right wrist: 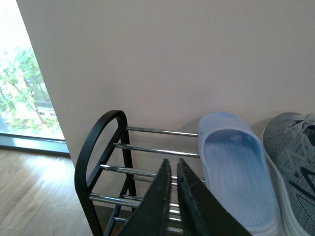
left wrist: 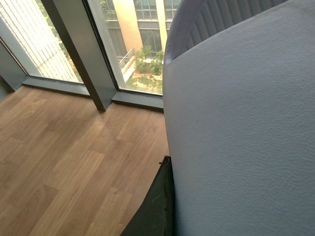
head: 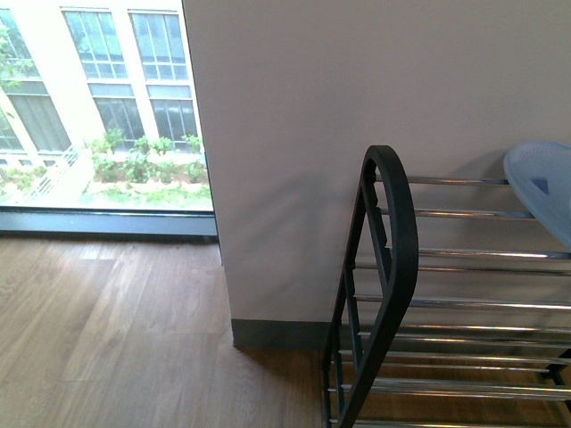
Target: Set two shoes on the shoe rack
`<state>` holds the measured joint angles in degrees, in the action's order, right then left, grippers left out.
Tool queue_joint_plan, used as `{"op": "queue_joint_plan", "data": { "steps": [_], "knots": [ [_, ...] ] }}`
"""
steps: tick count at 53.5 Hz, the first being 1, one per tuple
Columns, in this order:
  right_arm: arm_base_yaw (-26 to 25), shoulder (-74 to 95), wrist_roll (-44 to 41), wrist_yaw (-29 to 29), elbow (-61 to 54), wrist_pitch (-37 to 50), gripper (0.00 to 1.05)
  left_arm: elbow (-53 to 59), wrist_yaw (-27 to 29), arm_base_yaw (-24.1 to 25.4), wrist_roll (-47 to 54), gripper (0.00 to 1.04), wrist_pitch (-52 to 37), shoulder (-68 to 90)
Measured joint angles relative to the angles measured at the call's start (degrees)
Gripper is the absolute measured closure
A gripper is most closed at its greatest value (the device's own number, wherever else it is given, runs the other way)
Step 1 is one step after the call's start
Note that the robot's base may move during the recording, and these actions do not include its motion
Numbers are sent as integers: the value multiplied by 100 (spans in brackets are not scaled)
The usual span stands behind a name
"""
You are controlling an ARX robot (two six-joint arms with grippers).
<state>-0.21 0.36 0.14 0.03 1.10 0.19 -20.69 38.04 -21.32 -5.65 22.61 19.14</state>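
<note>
Front view: the shoe rack [head: 393, 267] is standing against a pale wall [head: 357, 107] on a wooden floor [head: 116, 339], its black rounded side frame facing the camera and its chrome bars running off to the right. A pale blue sandal [head: 542, 187] is lying on the top bars at the right edge of the picture. A window [head: 98, 98] is showing a building and greenery. Neither arm is appearing here.

Left wrist view: a second pale blue sandal [left wrist: 241, 132] is filling most of the picture, very close to the camera, above the floor and near the window. A dark edge of the left end effector [left wrist: 155, 209] is lying against it; whether the fingers are pinching it cannot be told.

Right wrist view: the right end effector [right wrist: 173, 196] is hovering with its two dark fingers nearly pressed together and holding nothing, in front of the rack's top shelf. There the sandal is resting just beside a grey sneaker [right wrist: 293, 162].
</note>
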Motion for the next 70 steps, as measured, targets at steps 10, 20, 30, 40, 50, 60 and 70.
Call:
{"op": "queue_joint_plan", "data": {
  "steps": [10, 20, 30, 40, 50, 60, 70],
  "knots": [
    [0, 0, 0, 0, 0, 0, 64, 0, 0, 0, 0, 103, 0, 0],
    [0, -4, 0, -28, 0, 0, 29, 0, 37, 0, 0, 103, 0, -2],
    [0, -4, 2, -22, 0, -4, 10, 0, 28, 0, -2, 103, 0, -2],
    [0, -4, 2, 4, 0, -22, 9, 0, 7, 0, -2, 103, -2, 0],
    [9, -7, 0, 24, 0, -20, 9, 0, -9, 0, -2, 103, -4, -11],
    [15, -7, 2, 17, 0, -22, 9, -7, 4, -4, -2, 103, -7, -2],
    [15, -9, 2, 9, 0, -22, 9, -4, 4, -4, -2, 103, -7, -2]
  ]
}}
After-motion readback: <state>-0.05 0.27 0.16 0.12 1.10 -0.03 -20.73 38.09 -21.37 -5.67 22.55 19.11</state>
